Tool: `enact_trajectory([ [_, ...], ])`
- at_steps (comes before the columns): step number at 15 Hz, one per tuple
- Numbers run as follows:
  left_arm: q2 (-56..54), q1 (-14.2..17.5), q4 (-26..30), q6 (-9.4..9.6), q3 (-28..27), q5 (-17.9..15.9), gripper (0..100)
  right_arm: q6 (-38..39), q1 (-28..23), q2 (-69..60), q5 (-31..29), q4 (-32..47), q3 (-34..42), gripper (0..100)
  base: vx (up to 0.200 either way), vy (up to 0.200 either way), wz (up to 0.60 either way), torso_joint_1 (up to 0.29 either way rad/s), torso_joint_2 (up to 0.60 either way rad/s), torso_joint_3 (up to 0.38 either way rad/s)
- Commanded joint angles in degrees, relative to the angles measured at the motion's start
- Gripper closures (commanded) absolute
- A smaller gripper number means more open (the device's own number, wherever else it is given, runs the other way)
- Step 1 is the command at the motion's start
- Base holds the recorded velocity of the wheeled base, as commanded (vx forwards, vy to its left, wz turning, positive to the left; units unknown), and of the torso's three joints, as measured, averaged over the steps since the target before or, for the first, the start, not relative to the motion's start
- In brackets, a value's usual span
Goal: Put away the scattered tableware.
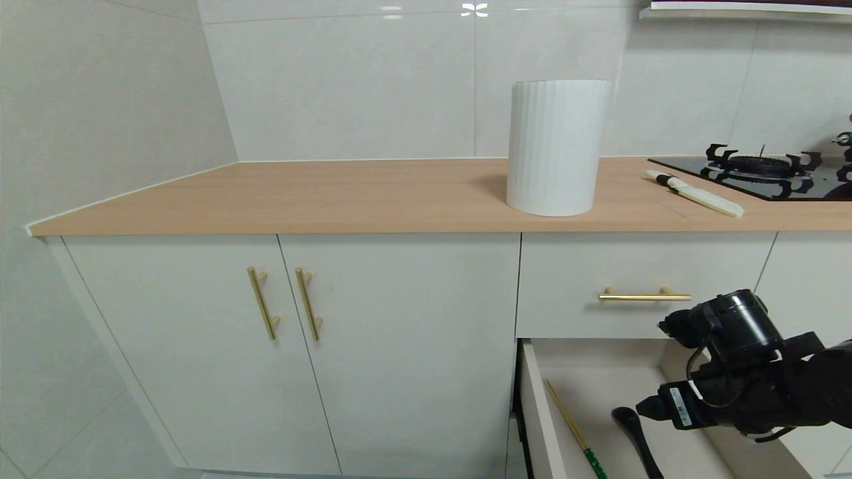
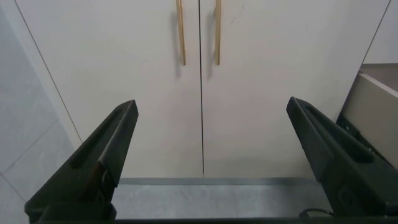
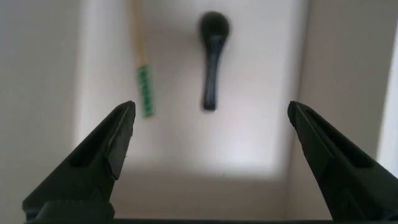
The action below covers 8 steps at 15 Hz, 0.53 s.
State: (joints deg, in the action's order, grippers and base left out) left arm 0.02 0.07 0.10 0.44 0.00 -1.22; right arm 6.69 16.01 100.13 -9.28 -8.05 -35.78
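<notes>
Glossy black spoon [image 3: 211, 62] in white drawer [image 1: 536, 406]; green-tipped wooden chopsticks [image 3: 138, 50] at its 9 o'clock. Left gripper [image 2: 211, 104], right gripper [image 3: 211, 111]: fingers apart, empty.

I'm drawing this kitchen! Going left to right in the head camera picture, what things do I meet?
left door handle → right door handle → white ribbed container → knife lying on the counter
</notes>
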Motion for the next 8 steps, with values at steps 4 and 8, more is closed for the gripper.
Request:
enact_trajectory([
  [4, -0.02, 0.01, -0.01, 0.09, 0.0, -0.01, 0, -0.36, 3.86, -11.19, 0.31, 5.06, -0.43, 0, -0.15, 0.0, 0.0, 0.004, 0.0, 0.002],
  [8, -0.02, 0.01, -0.01, 0.09, 0.0, -0.01, 0, -0.45, 4.12, -11.36, 0.4, 5.15, -0.17, 0, -0.2, 0.0, 0.0, 0.001, 0.0, 0.005],
])
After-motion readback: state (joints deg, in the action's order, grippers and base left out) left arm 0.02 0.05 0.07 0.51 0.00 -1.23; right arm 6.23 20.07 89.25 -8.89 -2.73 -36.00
